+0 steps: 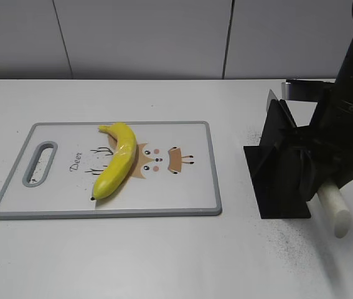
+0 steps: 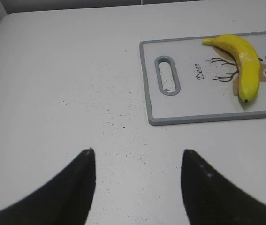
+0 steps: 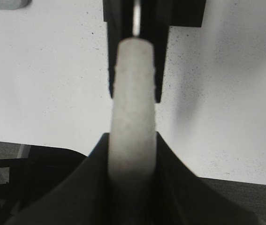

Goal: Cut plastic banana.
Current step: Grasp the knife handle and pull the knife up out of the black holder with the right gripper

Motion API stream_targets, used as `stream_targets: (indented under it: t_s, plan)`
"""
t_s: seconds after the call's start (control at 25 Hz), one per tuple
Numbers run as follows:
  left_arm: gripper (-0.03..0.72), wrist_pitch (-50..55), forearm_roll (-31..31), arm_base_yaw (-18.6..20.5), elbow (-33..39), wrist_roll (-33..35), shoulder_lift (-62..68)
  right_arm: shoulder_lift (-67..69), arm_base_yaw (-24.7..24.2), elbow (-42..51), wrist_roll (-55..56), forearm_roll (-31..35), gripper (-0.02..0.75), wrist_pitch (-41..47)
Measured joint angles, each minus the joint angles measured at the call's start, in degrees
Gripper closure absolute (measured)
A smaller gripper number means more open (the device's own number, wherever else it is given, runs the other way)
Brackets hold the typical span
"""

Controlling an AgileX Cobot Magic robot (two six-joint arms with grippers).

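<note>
The plastic banana (image 1: 119,161) is yellow and curved and lies on the white cutting board (image 1: 188,187), over its deer drawing. It also shows in the left wrist view (image 2: 245,61). My right gripper (image 3: 133,136) is shut on the knife's white handle (image 3: 133,84), which sticks out of a black knife holder (image 1: 282,168) right of the board. In the exterior view the handle (image 1: 335,215) points toward the front right. My left gripper (image 2: 137,152) is open and empty over bare table left of the board (image 2: 189,103). It is out of the exterior view.
The board has a grey rim and a handle slot (image 1: 39,163) at its left end. A metal piece (image 1: 301,90) shows behind the holder. Dark specks dot the white table. A grey wall runs along the back.
</note>
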Motion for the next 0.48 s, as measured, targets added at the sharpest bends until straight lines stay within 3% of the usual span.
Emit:
stream_targets:
  t_s: [0.48]
  plan:
    - [0.143,0.0,0.0,0.0,0.0,0.0,0.0,-7.6,0.0,-4.2,1.5,-0.7,0.579,1.1]
